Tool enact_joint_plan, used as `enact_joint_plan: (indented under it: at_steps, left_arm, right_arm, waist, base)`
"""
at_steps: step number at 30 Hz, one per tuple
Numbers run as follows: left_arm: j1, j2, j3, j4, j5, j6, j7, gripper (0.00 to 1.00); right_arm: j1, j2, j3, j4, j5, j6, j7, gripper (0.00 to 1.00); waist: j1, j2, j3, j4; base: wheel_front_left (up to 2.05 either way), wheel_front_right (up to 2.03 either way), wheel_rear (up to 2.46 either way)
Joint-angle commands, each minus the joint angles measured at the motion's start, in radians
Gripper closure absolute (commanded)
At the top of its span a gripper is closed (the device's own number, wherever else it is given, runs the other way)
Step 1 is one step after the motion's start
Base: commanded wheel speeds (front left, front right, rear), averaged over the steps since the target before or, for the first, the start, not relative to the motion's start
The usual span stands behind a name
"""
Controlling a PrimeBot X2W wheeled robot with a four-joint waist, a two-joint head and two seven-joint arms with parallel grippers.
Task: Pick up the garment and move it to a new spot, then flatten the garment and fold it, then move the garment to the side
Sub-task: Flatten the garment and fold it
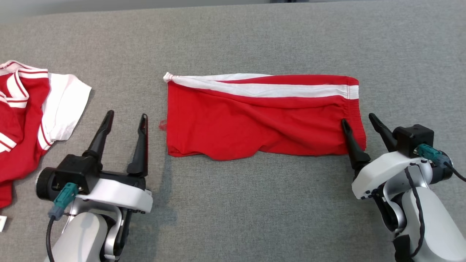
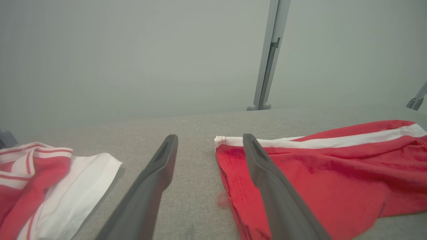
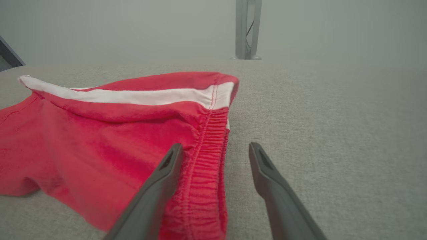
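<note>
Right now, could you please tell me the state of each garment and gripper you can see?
Red shorts: laid out on the grey surface, slightly wrinkled, ungripped.
Red-and-white shirt: crumpled, lying to the left.
Left gripper: open, empty, beside the shorts.
Right gripper: open, straddling the shorts' waistband edge.

You see your left gripper (image 2: 210, 137) spread wide above the grey surface (image 2: 193, 186), holding nothing; one finger (image 2: 267, 180) overlaps the red shorts (image 2: 333, 180) at four o'clock; a red-and-white shirt (image 2: 50, 186) lies at eight o'clock; a metal post (image 2: 268, 56) stands at one o'clock.
</note>
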Motion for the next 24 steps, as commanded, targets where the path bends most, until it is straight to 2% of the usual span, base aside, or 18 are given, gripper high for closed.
enact_joint_plan:
  at_steps: [1,9,10,11,12,13,20,24]
  left_arm:
    - [-0.020,-0.002,-0.002,0.006,-0.003,-0.002,-0.003,0.00]
    - [-0.043,-0.023,-0.022,0.048,-0.010,-0.020,-0.016,0.00]
    - [-0.046,-0.024,-0.022,0.051,-0.011,-0.021,-0.017,0.00]
    - [-0.048,-0.024,-0.022,0.054,-0.011,-0.022,-0.017,0.00]
    - [-0.051,-0.024,-0.022,0.057,-0.011,-0.023,-0.019,0.00]
    - [-0.052,-0.023,-0.021,0.058,-0.012,-0.023,-0.020,0.00]
    - [-0.040,-0.017,-0.017,0.061,-0.015,-0.017,-0.023,0.00]
    - [-0.026,-0.011,-0.017,0.059,-0.022,-0.014,-0.015,0.00]
  right_arm:
    - [-0.018,-0.005,0.004,0.026,0.011,0.000,-0.008,0.00]
    - [-0.081,0.008,0.069,0.220,0.087,0.000,-0.020,0.00]
    - [-0.086,0.010,0.077,0.237,0.102,0.000,-0.025,0.44]
    - [-0.089,0.012,0.081,0.254,0.119,0.000,-0.027,0.54]
    - [-0.095,0.013,0.090,0.266,0.134,0.000,-0.032,0.82]
    - [-0.099,0.010,0.094,0.273,0.147,0.000,-0.040,1.00]
    - [-0.095,-0.031,0.091,0.283,0.232,-0.001,-0.063,1.00]
    - [-0.068,-0.085,0.059,0.278,0.269,-0.001,-0.066,1.00]
  waist:
    - [0.0000,-0.0001,0.010,0.008]
    - [0.0000,-0.0001,0.030,0.019]
    - [0.0000,-0.0001,0.031,0.019]
    - [0.0000,-0.0001,0.031,0.019]
    - [0.0000,-0.0001,0.031,0.018]
    - [0.0000,-0.0001,0.031,0.016]
    - [0.0000,-0.0001,0.018,-0.004]
    - [0.0000,-0.0001,0.009,-0.024]
  base:
    - [0.00,0.00,0.00]
    - [0.00,0.00,0.00]
    - [0.00,0.00,0.00]
    - [0.00,0.00,0.00]
    - [0.00,0.00,0.00]
    - [0.00,0.00,0.00]
    - [0.00,0.00,0.00]
    - [0.00,0.00,0.00]
